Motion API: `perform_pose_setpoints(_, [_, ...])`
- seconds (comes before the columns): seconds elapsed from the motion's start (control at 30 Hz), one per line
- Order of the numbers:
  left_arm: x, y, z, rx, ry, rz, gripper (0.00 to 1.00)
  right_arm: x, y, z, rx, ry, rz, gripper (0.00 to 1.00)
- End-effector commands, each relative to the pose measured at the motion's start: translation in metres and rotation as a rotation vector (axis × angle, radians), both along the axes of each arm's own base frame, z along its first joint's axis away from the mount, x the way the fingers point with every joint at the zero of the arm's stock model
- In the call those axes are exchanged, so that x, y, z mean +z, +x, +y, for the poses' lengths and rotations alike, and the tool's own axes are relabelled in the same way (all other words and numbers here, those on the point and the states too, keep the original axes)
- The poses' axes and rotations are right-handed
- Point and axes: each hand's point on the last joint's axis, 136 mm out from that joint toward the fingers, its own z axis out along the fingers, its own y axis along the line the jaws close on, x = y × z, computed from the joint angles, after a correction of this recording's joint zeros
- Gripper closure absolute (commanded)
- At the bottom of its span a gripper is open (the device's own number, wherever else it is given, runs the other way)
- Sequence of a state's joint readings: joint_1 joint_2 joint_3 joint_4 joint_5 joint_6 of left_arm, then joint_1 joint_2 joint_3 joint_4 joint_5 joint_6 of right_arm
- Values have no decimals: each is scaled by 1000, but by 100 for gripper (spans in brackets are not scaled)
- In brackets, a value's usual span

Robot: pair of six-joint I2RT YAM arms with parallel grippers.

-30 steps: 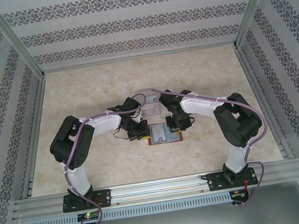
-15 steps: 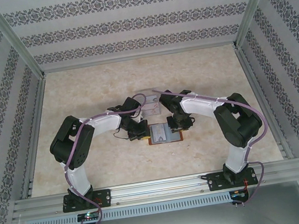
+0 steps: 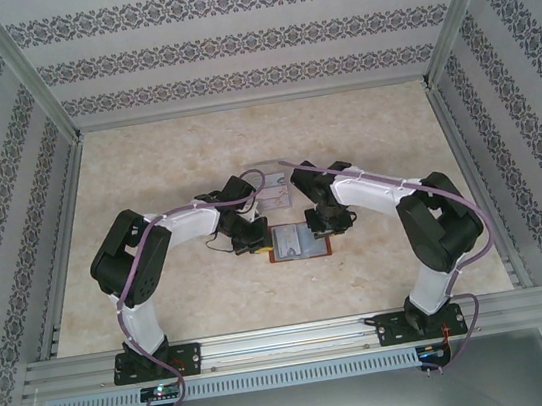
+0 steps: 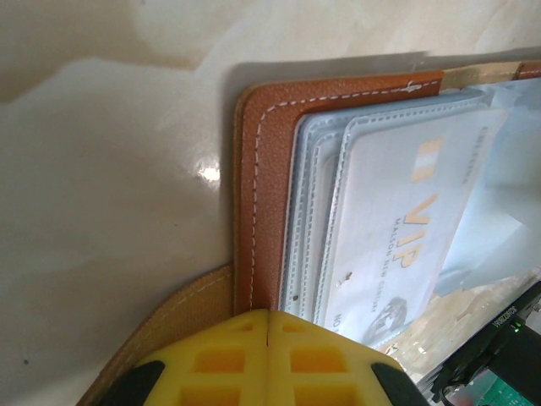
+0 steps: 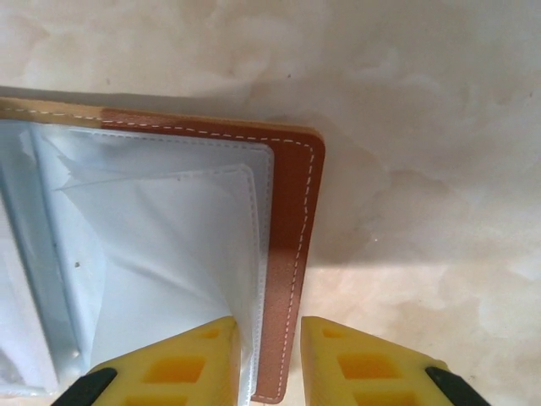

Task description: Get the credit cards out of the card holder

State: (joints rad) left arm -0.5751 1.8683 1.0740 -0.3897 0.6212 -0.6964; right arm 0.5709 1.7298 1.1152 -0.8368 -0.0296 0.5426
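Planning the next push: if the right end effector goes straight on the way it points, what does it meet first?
The right end effector likely meets the wallet's brown edge, showing between its fingers; depth is unclear.

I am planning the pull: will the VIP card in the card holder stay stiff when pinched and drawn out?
The VIP card probably stays stiff: it lies flat with straight edges. It may drag, since it seems to sit snugly in a stitched clear pocket. The card holder looks light and could slide along on the glossy table unless held.
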Motion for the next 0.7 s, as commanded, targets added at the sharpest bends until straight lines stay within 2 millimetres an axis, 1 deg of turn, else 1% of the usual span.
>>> perform_pose_setpoints(0.0, [5, -2, 5, -2, 47, -3, 95, 11, -2, 0, -16, 45, 0, 74])
perform_pose_setpoints(0.17, [11, 0, 3, -2, 35, -13, 95, 13, -3, 8, -17, 98, 10, 70])
perform_pose_setpoints(0.27, [11, 1, 2, -2, 34, -12, 95, 10, -4, 10, -19, 107, 19, 67])
perform_pose_setpoints(0.4, [12, 0, 2, -1, 33, -11, 95, 11, -2, 10, -25, 105, 12, 66])
perform_pose_setpoints(0.47, [14, 1, 2, 1, 29, -16, 95, 13, -1, 12, -30, 120, 1, 69])
perform_pose_setpoints(0.6, [19, 4, 0, 3, 23, -25, 95, 14, 0, 34, -45, 258, 3, 79])
perform_pose_setpoints(0.67, [21, 6, -1, 3, 18, -31, 95, 12, 0, 43, -57, 309, 18, 81])
